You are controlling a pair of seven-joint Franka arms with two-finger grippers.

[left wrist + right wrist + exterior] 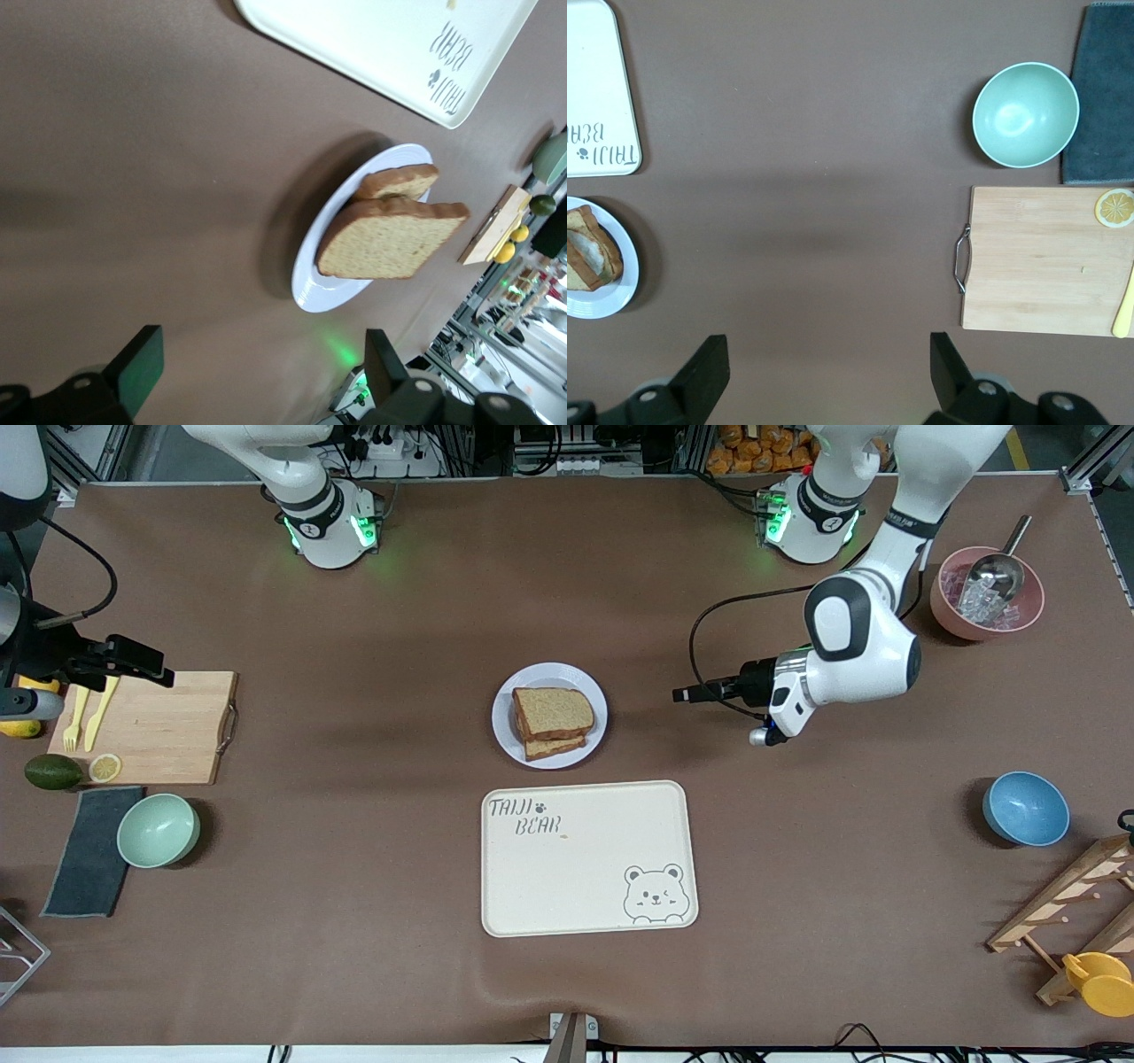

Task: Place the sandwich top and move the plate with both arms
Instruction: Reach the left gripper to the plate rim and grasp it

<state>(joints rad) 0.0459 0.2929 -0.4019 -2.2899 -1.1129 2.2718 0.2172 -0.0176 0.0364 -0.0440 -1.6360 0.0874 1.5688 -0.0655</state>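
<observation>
The plate stands mid-table, just farther from the front camera than the cream tray. The sandwich top lies flat on the stacked sandwich on that plate; a lower slice pokes out under it. My left gripper hangs low beside the plate, toward the left arm's end, pointing at it, open and empty. The left wrist view shows the sandwich top on the plate ahead of the left gripper. My right gripper hovers beside the cutting board, open and empty, with bare table under the right gripper and the plate off to one side.
The bear tray lies nearer the front camera than the plate. A wooden cutting board, green bowl and grey cloth sit at the right arm's end. A blue bowl, pink bowl with scoop and wooden rack are at the left arm's end.
</observation>
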